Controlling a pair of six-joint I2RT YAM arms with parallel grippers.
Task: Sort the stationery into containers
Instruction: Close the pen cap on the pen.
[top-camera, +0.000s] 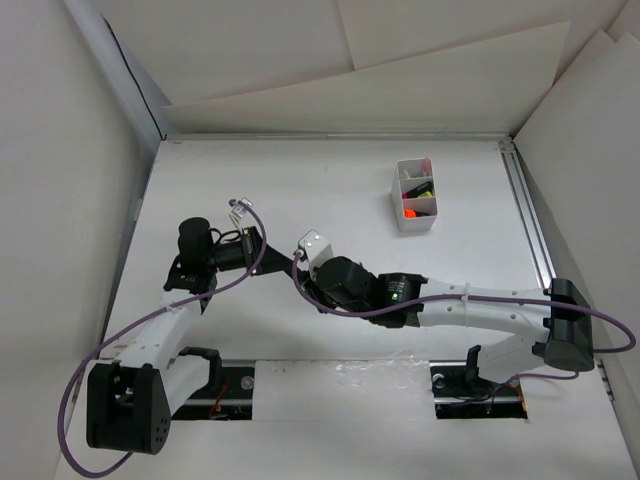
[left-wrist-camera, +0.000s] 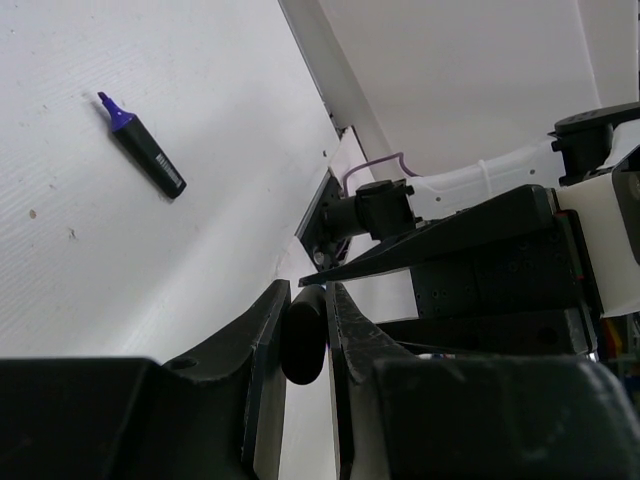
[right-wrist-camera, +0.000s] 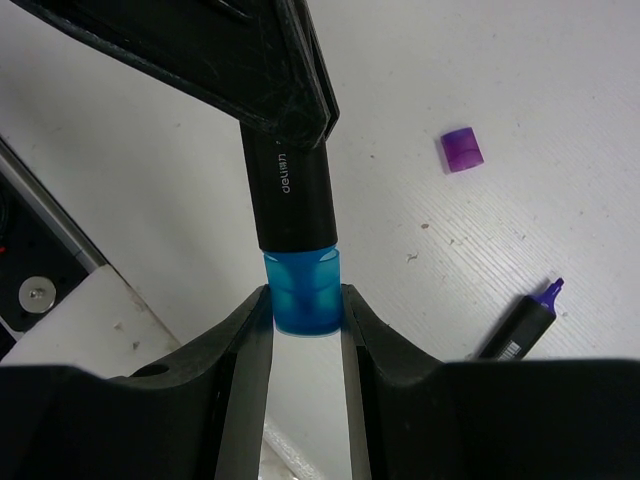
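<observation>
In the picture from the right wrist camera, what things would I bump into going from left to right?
Blue-capped highlighter → loose purple cap → uncapped purple highlighter.

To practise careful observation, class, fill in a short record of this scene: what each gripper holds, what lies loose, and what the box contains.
left gripper: shut on the black barrel of the blue-capped highlighter
right gripper: shut on the blue cap of the same highlighter
loose on table: uncapped purple highlighter; purple cap lying apart from it
white divided box: far right of the table, holding orange, yellow and pink items
</observation>
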